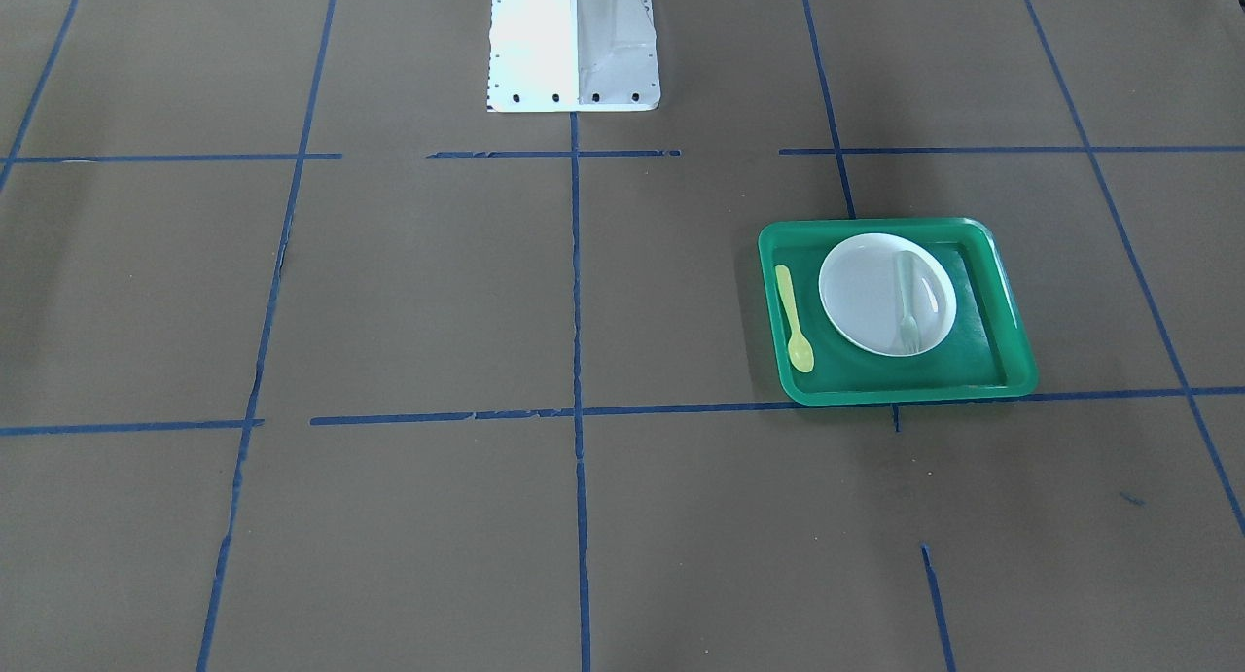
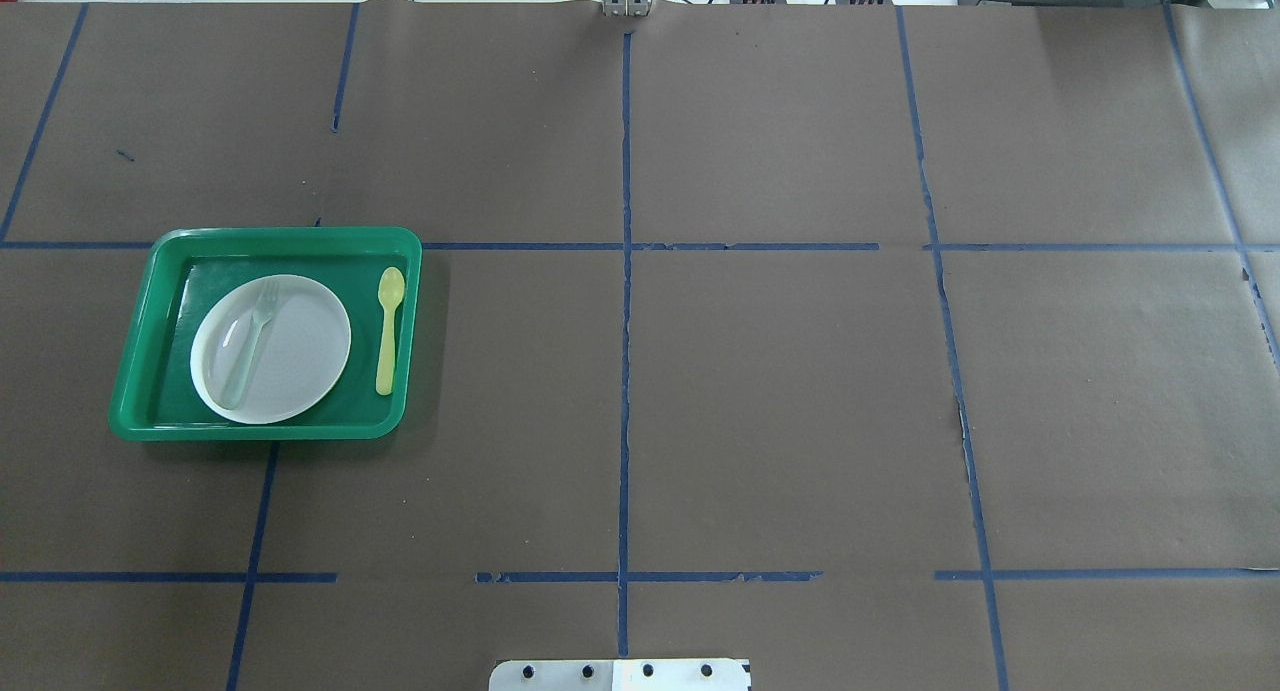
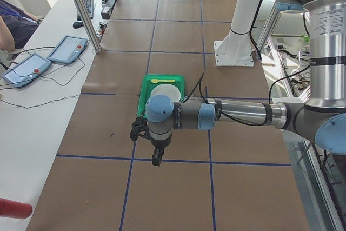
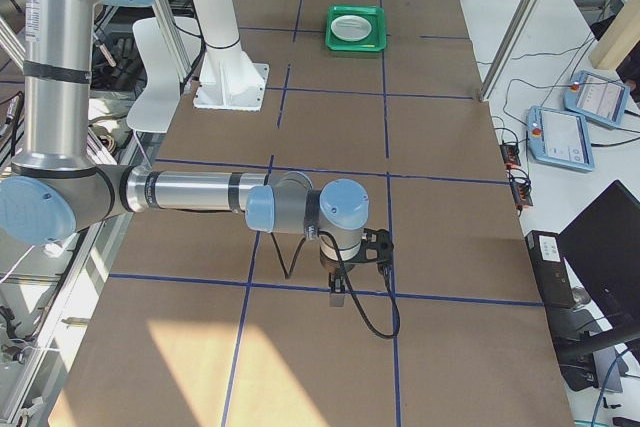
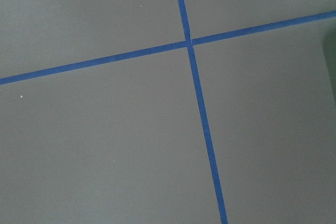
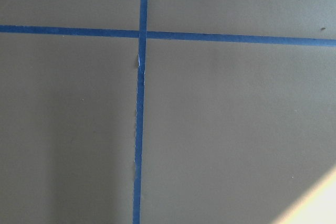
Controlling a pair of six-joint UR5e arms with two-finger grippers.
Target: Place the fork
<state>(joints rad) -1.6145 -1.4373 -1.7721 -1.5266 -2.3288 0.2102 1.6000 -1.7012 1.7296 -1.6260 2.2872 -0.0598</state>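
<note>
The pale fork lies on a white plate inside a green tray, tines toward the operators' side. In the overhead view the fork lies on the plate's left part, in the tray at the table's left. My left gripper hangs over bare table on the near side of the tray in the exterior left view. My right gripper hangs far from the tray in the exterior right view. I cannot tell whether either is open or shut. Both wrist views show only paper and tape.
A yellow spoon lies in the tray beside the plate, also in the overhead view. The robot's white base stands at the table's middle. Blue tape lines cross the brown paper. Tablets lie on the side bench.
</note>
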